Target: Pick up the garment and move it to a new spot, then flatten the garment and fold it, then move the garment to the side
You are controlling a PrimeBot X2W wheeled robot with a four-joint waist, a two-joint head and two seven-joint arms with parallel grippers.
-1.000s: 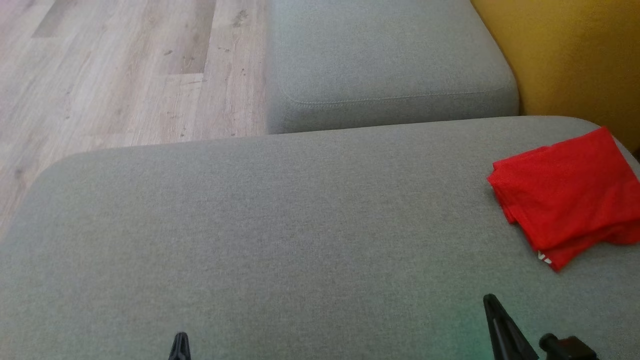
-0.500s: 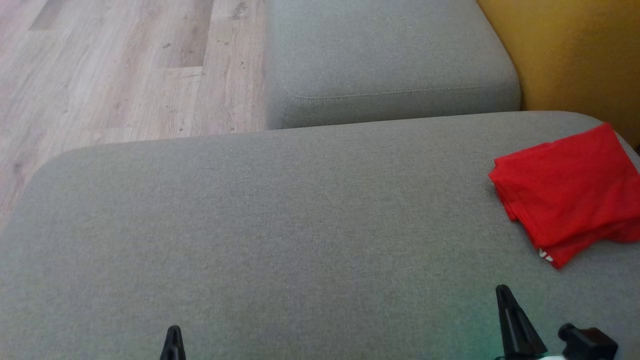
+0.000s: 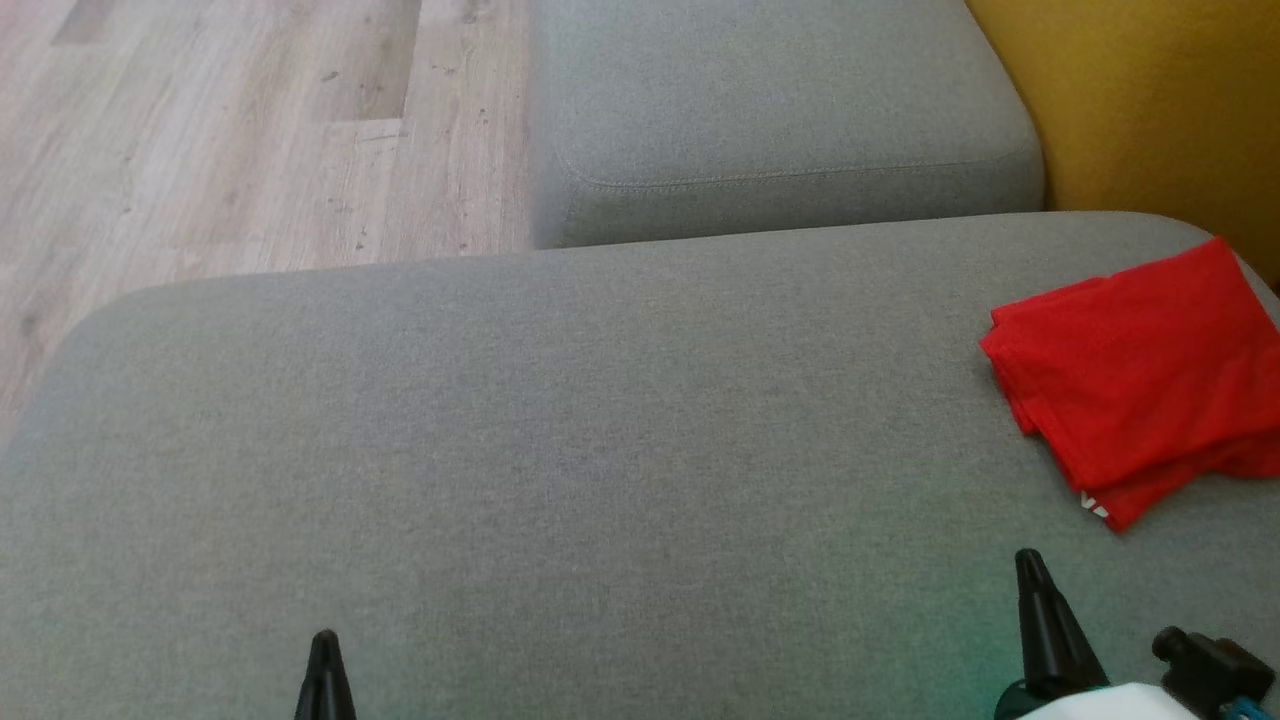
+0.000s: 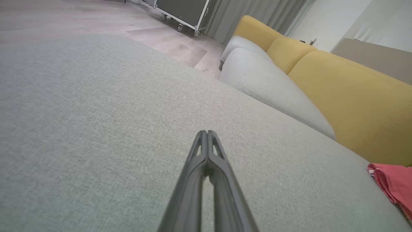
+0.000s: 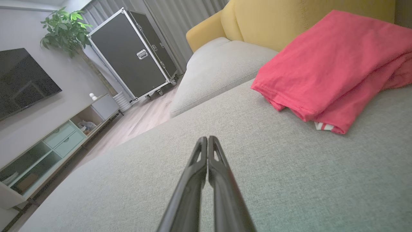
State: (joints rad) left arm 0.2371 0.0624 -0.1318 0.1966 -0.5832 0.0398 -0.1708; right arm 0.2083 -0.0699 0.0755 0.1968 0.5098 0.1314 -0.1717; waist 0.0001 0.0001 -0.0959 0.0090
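Grey cushion (image 3: 600, 450), garment (image 3: 1140, 380) near its corner; left gripper (image 3: 323, 645), right gripper (image 3: 1029, 565) clenched empty; a nudge might drop it.

The folded red cotton garment (image 3: 1135, 375) lies on the far right of the broad grey fabric seat cushion (image 3: 560, 450), close to its right edge. Just behind that cushion sits a smaller grey upholstered cushion (image 3: 780, 110). The mustard-yellow padded sofa back (image 3: 1150, 100) is to its right and the pale wood-plank floor (image 3: 230, 140) to its left. The left gripper (image 3: 324, 645) is over the near left of the broad cushion. The right gripper (image 3: 1027, 565) is over the near right, in front of the garment and apart from it.
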